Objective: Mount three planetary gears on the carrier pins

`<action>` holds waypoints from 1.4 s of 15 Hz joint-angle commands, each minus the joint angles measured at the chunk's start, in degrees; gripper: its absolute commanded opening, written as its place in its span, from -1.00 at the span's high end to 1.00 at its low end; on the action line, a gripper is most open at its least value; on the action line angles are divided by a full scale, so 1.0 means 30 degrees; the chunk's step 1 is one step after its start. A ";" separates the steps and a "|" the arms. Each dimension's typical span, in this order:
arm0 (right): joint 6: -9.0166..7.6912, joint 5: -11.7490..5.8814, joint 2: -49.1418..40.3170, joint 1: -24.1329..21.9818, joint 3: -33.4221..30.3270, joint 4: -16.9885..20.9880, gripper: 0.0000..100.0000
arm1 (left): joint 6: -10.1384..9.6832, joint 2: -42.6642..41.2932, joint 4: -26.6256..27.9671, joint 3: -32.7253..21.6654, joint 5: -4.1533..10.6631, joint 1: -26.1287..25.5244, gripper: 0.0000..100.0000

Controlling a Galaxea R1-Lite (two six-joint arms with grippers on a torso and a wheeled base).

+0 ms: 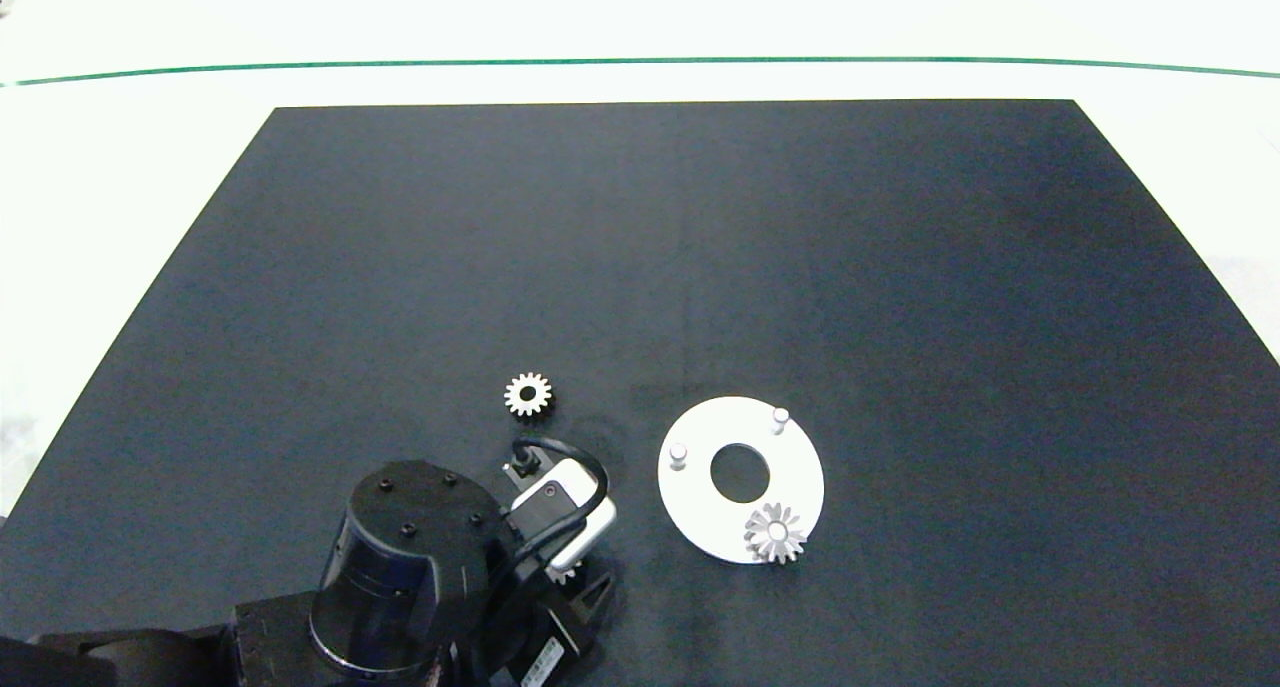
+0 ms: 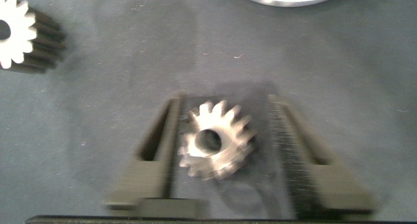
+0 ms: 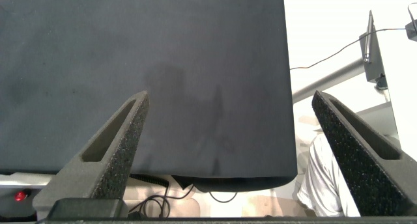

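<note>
Gear pickup beside the carrier disc (image 1: 690,512).
My left gripper (image 2: 221,152) straddles a loose gear (image 2: 215,148) on the surface just left of the disc; jaws part-open, not yet touching teeth. I should close evenly across the flanks, keeping it level. One gear (image 1: 775,533) sits mounted; another (image 1: 527,394) waits farther left. My right gripper (image 3: 234,152) hangs wide, empty, off beyond the surface edge.

Silver planetary gears (image 1: 527,394) with dark sides, a white carrier disc (image 1: 700,507) with silvery-white pins (image 1: 780,419), a black mat (image 1: 640,267).
</note>
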 commanded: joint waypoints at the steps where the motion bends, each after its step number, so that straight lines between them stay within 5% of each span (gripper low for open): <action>1: -0.0038 -0.0051 0.0063 0.0075 0.0003 0.0068 -1.00 | 0.0024 -0.0020 -0.0186 -0.0129 0.0071 0.0041 -1.00; 11: -0.0009 -0.0051 -0.0054 0.0221 0.0003 0.0068 -1.00 | -0.0093 -0.0371 -0.0186 0.0427 0.0071 0.0626 -1.00; 21: -0.0009 -0.0051 0.0063 0.0192 -0.0027 0.0068 -1.00 | -0.0064 -0.0664 -0.0215 0.0720 -0.0017 0.0890 -0.58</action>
